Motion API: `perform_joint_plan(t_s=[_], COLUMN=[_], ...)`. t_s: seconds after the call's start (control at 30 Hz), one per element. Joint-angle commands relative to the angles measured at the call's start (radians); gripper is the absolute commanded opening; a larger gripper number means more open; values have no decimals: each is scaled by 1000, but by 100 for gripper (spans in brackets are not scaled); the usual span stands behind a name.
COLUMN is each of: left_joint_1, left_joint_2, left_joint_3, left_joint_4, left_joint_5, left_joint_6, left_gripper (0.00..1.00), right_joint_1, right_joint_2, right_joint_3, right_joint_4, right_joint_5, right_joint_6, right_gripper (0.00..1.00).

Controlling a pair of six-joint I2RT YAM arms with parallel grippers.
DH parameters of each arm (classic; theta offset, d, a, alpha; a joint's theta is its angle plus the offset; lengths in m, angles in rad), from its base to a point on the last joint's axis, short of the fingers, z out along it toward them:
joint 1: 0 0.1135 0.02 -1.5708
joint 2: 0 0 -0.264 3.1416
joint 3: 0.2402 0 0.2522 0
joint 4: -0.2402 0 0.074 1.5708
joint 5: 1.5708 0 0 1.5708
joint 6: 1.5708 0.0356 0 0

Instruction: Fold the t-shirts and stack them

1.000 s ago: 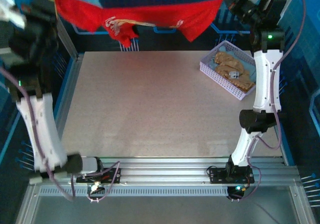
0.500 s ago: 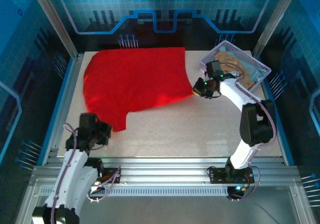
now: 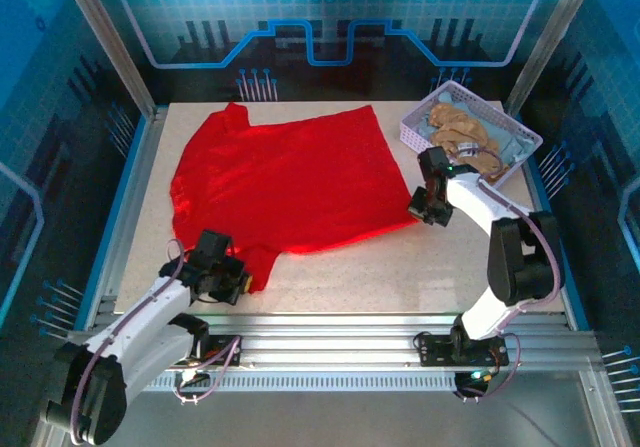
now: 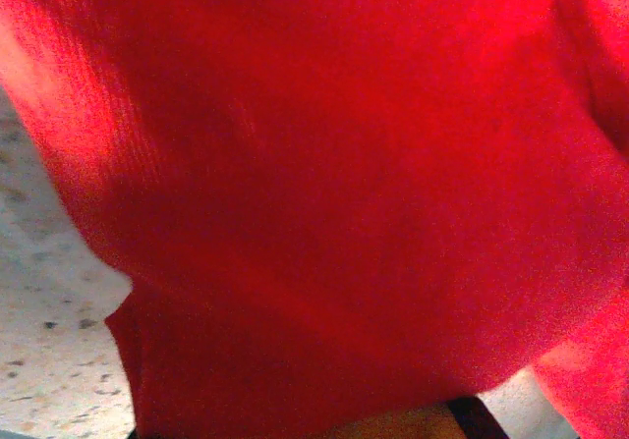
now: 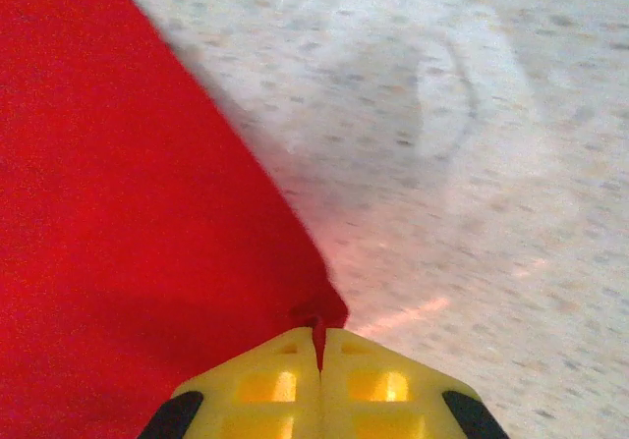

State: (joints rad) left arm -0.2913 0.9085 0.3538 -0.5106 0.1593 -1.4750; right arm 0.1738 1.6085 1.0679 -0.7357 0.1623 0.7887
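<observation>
- On the table (image 3: 400, 267), red t-shirt (image 3: 290, 182) is spread flat.
- Right jaws are clamped on its near right corner.
- Left jaws are clamped on its near left corner.

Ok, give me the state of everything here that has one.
Red t-shirt: spread flat, unfolded.
Left gripper: fingers shut on its near-left corner.
Right gripper: fingers shut on its near-right corner.
Tan t-shirt: crumpled in the lavender basket.
</observation>
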Motion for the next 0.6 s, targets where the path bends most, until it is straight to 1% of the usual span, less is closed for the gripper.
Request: perform_joint_plan(t_s=[0.0, 0.1, 0.23, 0.33, 0.37, 0.47, 0.5, 0.57], left_joint_1=[-22, -39, -52, -55, -58, -64, -63, -57], left_joint_2=[48, 89, 133, 153, 146, 85, 59, 31], left_joint_3=[28, 48, 74, 85, 103, 201, 248, 337], left_joint_4=[70, 88, 93, 93, 66, -77, -143, -253], left_joint_5=[-20, -20, -38, -37, -41, -100, -135, -194], left_joint_6=[-25, -12, 11, 16, 22, 57, 67, 88], left_gripper=[0, 0, 0, 0, 1, 39, 50, 60], right_joint_1=[-11, -34, -84, -89, -89, -89, -91, -100], right_joint_2=[-48, -99, -159, -121, -113, -127, -136, -152], right_joint_3=[-29, -63, -140, -146, -145, -137, -131, -122], right_joint_4=[-89, -135, -85, -82, -85, -99, -110, -129], right_joint_5=[115, 171, 125, 96, 90, 103, 117, 129], right_joint_6=[34, 53, 15, 1, 1, 8, 12, 17], right_gripper=[0, 0, 0, 0, 0, 0, 0, 0])
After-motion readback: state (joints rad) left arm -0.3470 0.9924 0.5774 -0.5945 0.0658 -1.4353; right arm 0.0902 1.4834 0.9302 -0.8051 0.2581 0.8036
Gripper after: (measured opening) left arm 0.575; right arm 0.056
